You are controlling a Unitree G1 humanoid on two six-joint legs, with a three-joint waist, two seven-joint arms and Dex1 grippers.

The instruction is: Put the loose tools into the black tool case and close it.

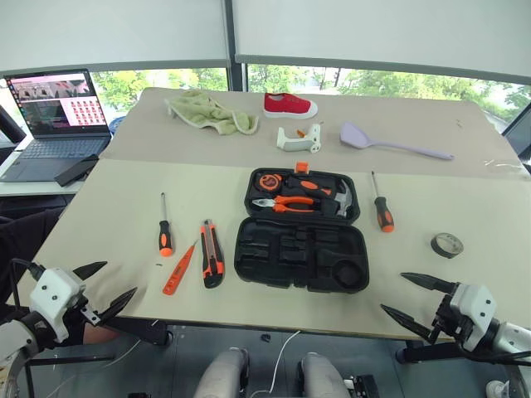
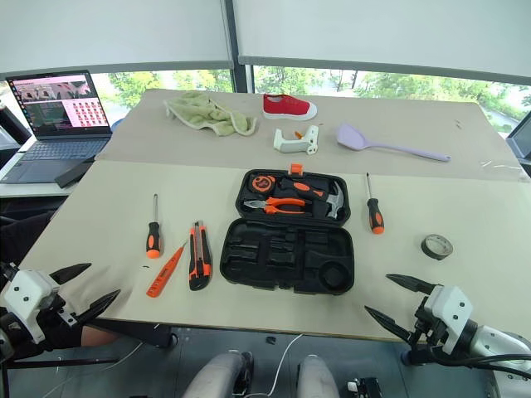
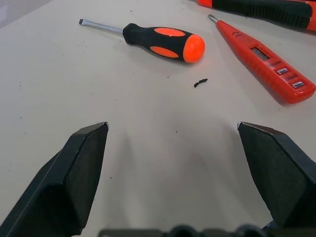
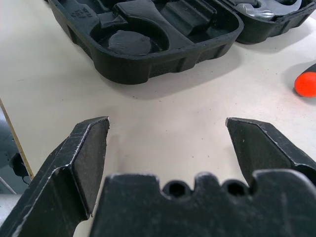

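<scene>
Case (image 1: 299, 253) lies open mid-tabletop (image 1: 124, 207): far half holds pliers (image 1: 282, 202), hammer (image 1: 343, 199), tape measure (image 1: 270, 180); near half empty. Both tools, left (image 1: 104, 288) and right (image 1: 412, 297), gape wide, holding nothing.

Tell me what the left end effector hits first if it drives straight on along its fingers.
Probably bare table first, since the open left end effector tilts down at it. Beyond lie the screwdriver and tester, though depth is unclear.
</scene>
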